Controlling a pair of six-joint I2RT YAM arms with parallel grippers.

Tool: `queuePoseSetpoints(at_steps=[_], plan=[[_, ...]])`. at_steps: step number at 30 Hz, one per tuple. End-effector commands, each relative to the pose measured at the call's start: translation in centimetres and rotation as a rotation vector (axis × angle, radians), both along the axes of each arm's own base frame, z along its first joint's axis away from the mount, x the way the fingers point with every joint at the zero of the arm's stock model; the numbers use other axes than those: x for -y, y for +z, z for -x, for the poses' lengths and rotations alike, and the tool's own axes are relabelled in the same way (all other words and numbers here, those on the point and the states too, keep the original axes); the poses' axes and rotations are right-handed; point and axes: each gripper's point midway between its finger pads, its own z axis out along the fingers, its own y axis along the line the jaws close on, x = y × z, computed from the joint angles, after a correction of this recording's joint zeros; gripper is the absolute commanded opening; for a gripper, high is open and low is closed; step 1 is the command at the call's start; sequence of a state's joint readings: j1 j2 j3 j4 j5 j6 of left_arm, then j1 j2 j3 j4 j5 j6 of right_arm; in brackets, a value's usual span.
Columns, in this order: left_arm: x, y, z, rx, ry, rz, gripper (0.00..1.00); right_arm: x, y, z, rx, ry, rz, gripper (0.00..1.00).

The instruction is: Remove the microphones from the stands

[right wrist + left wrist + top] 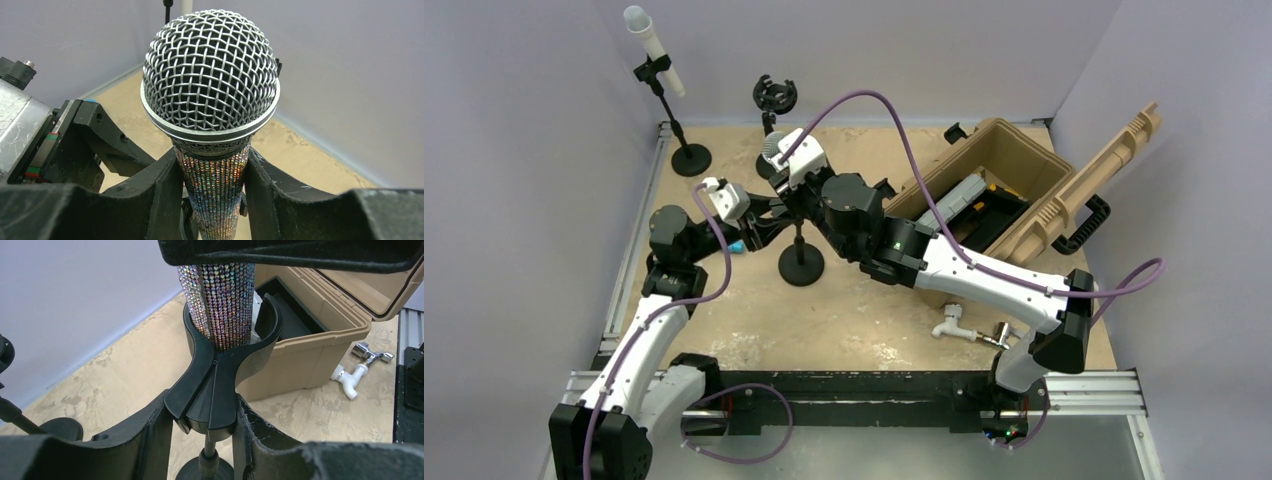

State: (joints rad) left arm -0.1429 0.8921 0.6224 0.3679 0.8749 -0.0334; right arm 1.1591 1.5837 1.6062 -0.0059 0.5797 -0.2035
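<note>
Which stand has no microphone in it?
The back middle stand: its clip is empty. The corner stand holds a white mic, the front stand a sparkly mic.

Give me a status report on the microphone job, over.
Right gripper shut on microphone body. Left gripper clamped on stand clip. Microphone seated in clip, not yet out. Open tan case beside, not touching.

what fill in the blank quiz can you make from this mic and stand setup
The right hand is shut on the microphone, ___ its mesh head.
The left hand clamps the ___ clip holding it.
The tan case has its lid ___.
Missing words: below; black; open.
</note>
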Motion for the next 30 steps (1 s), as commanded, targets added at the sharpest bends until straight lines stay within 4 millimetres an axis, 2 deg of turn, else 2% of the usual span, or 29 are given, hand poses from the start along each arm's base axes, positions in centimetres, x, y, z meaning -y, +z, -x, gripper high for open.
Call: queuePoseSetpoints(at_steps=[1, 4, 11, 14, 19, 22, 25, 27, 30], plan=[[0.0, 0.2, 0.0, 0.040, 0.005, -0.056, 0.00, 1.7, 7.3, 0.8, 0.078, 0.010, -0.165, 0.00], [0.1, -0.1, 0.1, 0.030, 0.002, -0.061, 0.00, 2.6, 9.5, 1.2, 0.094, 0.005, -0.204, 0.00], [0.5, -0.4, 0.4, 0.014, -0.026, -0.064, 0.00, 5.1, 16.7, 3.7, 0.173, 0.086, -0.387, 0.00], [0.5, -0.5, 0.4, 0.003, -0.023, -0.064, 0.00, 5.9, 18.4, 3.9, 0.204, 0.082, -0.414, 0.00], [0.4, -0.5, 0.2, -0.003, -0.005, -0.055, 0.02, 8.1, 19.9, 4.3, 0.225, 0.044, -0.450, 0.00], [-0.2, 0.1, -0.1, 0.003, 0.052, -0.034, 0.41, 8.5, 19.2, 4.7, 0.206, 0.057, -0.457, 0.00], [-0.4, 1.4, 0.3, 0.044, 0.069, -0.012, 0.68, 8.4, 17.4, 4.8, 0.172, 0.066, -0.444, 0.00], [-0.5, 2.5, 0.8, 0.050, 0.072, 0.017, 0.73, 8.3, 16.5, 4.9, 0.154, 0.076, -0.435, 0.00], [-0.4, 3.8, 1.6, 0.061, 0.061, 0.043, 0.79, 8.2, 16.1, 5.7, 0.138, 0.121, -0.449, 0.00]])
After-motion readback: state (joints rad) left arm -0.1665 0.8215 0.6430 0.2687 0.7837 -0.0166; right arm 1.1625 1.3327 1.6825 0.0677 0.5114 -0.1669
